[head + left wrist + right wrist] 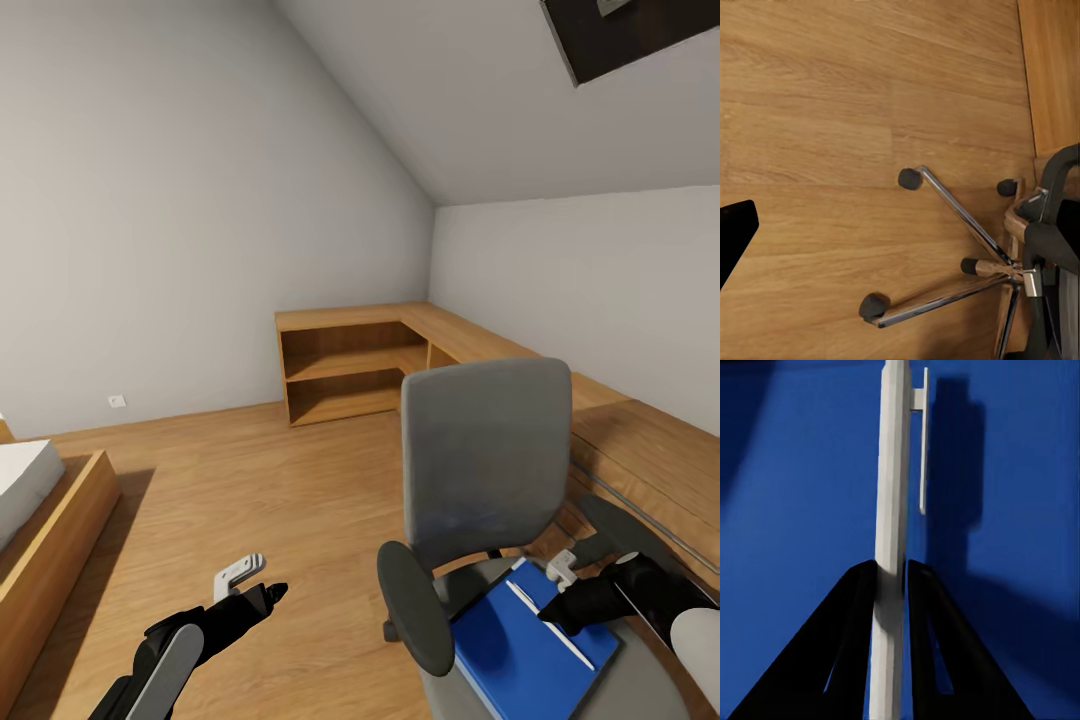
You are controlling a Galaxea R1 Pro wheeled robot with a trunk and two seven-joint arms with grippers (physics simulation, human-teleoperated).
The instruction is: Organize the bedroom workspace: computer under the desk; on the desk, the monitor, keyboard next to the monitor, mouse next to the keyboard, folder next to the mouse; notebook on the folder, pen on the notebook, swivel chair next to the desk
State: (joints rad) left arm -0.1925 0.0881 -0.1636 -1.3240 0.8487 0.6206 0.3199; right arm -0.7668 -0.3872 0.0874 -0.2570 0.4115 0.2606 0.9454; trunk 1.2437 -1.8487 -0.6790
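Head view first: no writing or brand can be read anywhere, only a small white wall socket (118, 401) low at about nine o'clock, too small to show any marking. The low light-wood cabinet (350, 365) in the far corner has open shelves that look bare, and it runs on along the right-hand wall as a wooden top. At four o'clock stands the swivel chair (487, 460), grey back upright, black armrest toward me, and on its seat lies the folder (520, 650), bright blue, with the pen (548, 618), a thin white stick, lying on it. The right gripper (552, 610) reaches down onto the folder at five o'clock. At seven o'clock the left gripper (268, 592) hangs over bare plank floor (250, 490), well apart from the chair; whether its fingers are spread or together I cannot tell from that angle. A wooden bed frame with a white mattress (25, 485) sits at eight o'clock, and a dark skylight (640, 30) at one o'clock. Right wrist view gives what the head view cannot: the two black fingers (847, 652) are pressed in against the pen's white barrel (892, 510), pinching it near its middle, with its clip showing and blue folder all around. Left wrist view looks down on the chair's metal star base (960, 259) with black castors on the floor, one dark fingertip (733, 232) at each side edge.
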